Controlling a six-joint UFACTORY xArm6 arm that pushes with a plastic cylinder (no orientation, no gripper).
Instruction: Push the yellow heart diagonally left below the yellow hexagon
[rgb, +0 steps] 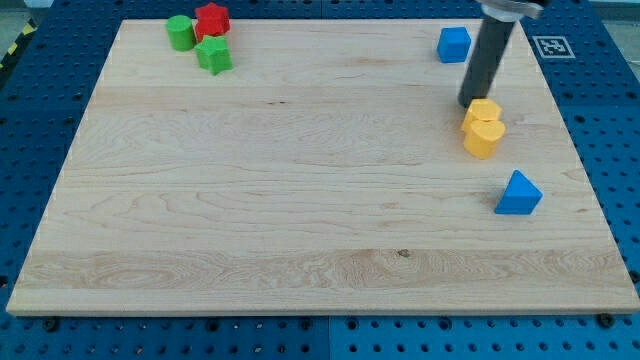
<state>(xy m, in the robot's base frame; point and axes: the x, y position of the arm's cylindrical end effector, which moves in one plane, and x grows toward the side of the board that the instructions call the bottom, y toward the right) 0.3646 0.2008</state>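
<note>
- On the wooden board (300, 220), the largest thing in view, everything is placed here from the yellow hexagon (484, 110), which sits toward the view's right, a little above mid-height.
- Rising up and to the view's right from the hexagon's upper-left edge is the dark rod; my tip (470, 104) rests right against that edge, apparently touching. There is no pincer on this arm, so nothing spreads or pinches; the rod only pushes.
- Below the hexagon and to its right, well apart, lies the blue triangular block (518, 193).
- Above the hexagon and slightly left, near the board's top edge, stands the blue cube (454, 44).
- Directly below the hexagon, touching it, is the yellow heart (482, 138), the task's piece. It is not yet down and to the left of the hexagon.
- Far to the hexagon's left, at the board's top-left corner, cluster the red star (212, 18), the green round block (181, 32) and a second green block (214, 56), shape unclear.
- Handling, as I judge it: the heart looks small, light and rigid, and should slide readily on smooth wood. Its lobed outline may make it spin under an off-centre shove, so contact belongs on its right side, low and centred, pushing leftward. The touching hexagon may get dragged along.
</note>
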